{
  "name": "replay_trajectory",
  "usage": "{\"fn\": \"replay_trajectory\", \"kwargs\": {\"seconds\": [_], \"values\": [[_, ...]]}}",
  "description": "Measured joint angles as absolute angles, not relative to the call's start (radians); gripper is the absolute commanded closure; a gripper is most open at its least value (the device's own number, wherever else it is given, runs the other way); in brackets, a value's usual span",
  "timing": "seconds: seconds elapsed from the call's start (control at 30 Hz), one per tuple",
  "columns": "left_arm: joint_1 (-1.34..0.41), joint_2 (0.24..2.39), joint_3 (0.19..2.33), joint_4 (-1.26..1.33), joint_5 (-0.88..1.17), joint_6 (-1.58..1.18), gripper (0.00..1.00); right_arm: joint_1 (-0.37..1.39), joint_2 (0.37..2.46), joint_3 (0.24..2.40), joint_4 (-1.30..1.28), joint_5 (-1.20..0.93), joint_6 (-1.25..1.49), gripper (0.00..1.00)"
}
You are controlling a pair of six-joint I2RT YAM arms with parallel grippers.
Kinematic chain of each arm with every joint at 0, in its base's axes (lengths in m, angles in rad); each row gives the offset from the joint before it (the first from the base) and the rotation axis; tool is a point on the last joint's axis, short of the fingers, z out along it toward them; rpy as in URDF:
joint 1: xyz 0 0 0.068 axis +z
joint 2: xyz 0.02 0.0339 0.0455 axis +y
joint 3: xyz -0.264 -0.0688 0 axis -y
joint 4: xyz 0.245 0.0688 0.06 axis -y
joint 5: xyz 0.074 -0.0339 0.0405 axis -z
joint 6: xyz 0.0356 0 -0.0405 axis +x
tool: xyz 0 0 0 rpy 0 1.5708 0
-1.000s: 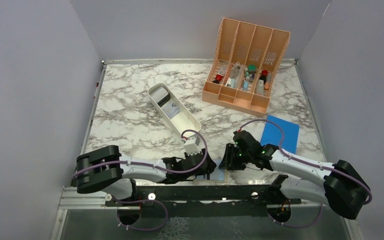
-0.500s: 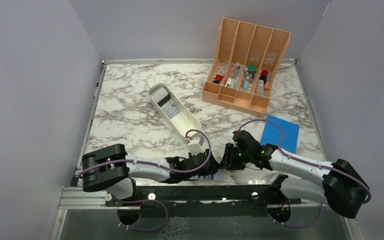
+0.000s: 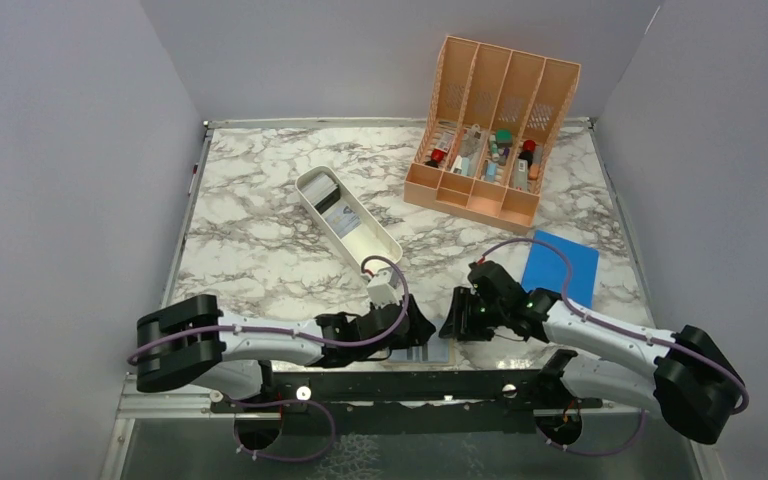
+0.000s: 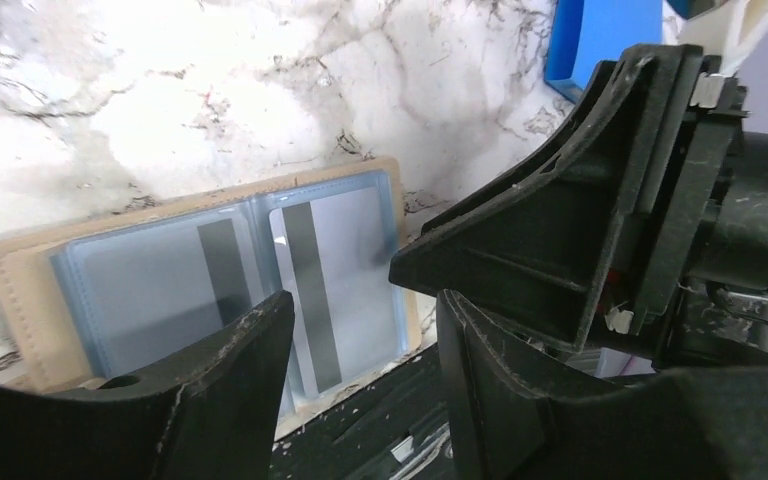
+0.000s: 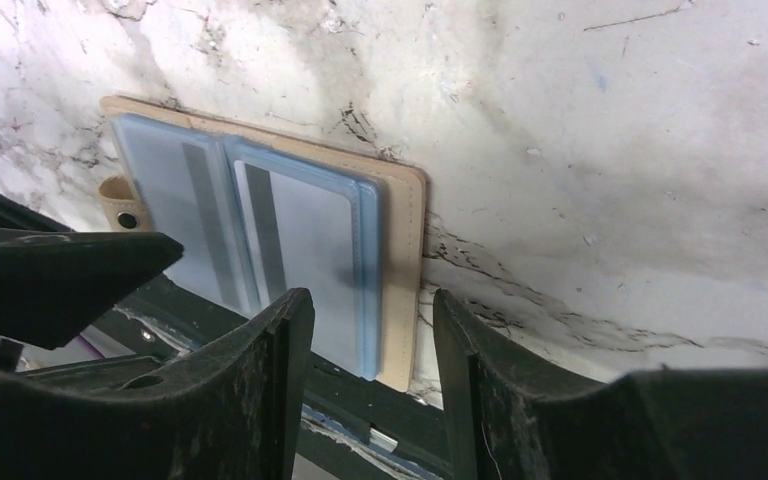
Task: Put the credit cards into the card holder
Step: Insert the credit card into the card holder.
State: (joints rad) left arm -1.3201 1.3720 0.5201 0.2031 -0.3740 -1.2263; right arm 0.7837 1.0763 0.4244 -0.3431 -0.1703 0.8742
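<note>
Left gripper [image 4: 365, 300] shifted left; right gripper [image 5: 370, 300] opposite, crowding open card holder [image 5: 260, 220].

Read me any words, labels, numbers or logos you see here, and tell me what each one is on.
None can be read.
The two cards in the card holder show only dark stripes.
Anything on the small items in the peach organizer or inside the white tray is too small to read.
</note>
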Motion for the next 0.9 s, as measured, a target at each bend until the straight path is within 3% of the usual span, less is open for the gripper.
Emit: {"fn": "replay_trajectory", "kwargs": {"seconds": [0.2,0.53,0.9], "values": [[-1.32,1.273,0.521,0.085,-0.418,-1.187,0.61,0.784,1.034,0.442,-0.361,-0.177,0.877,0.5],[-1.319,1.169,0.507,-0.104,-0.455,-1.116,0.74,0.784,1.001,0.442,-0.333,-0.229,0.91,0.53],[-1.303,1.125,0.416,-0.15,-0.46,-1.101,0.72,0.784,1.087,0.434,-0.266,-0.241,0.916,0.53]]}}
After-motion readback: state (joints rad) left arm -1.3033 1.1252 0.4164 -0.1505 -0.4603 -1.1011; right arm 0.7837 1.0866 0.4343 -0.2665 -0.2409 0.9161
